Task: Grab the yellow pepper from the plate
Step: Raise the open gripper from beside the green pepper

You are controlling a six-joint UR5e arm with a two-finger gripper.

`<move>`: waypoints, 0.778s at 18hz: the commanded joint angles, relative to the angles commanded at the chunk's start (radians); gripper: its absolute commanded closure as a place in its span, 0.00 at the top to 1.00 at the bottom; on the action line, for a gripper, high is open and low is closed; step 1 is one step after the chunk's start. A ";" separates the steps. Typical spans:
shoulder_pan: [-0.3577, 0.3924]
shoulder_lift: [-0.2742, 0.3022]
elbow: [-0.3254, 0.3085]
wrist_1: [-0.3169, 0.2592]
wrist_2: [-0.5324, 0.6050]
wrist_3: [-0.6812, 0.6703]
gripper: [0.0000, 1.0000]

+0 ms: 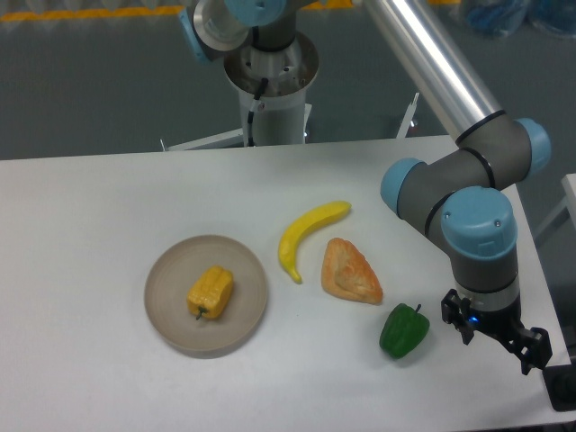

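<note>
Hanging low at table's right edge, gripper (pixel 496 336) w/ jaws apart, beside green pepper (pixel 404 330)

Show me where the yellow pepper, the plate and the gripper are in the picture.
yellow pepper (pixel 211 292), fixed camera view, middle of its body.
plate (pixel 171 317), fixed camera view, bare rim area left of the pepper.
gripper (pixel 497 340), fixed camera view, midway between the fingertips.

Two peppers sit on the table: one yellow pepper (pixel 210 292) and one green pepper (pixel 404 330). There is one plate (pixel 171 324), one banana (pixel 307 236), and one triangular orange-tan pastry (pixel 350 272). One arm (pixel 459 171) is in view, carrying one gripper (pixel 496 337).
</note>
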 joint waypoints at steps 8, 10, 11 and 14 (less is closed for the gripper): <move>-0.005 0.014 -0.011 0.000 -0.012 -0.005 1.00; -0.011 0.021 -0.014 -0.002 -0.012 -0.017 1.00; -0.020 0.032 -0.014 -0.003 -0.012 -0.034 1.00; -0.047 0.087 -0.046 -0.014 -0.012 -0.118 1.00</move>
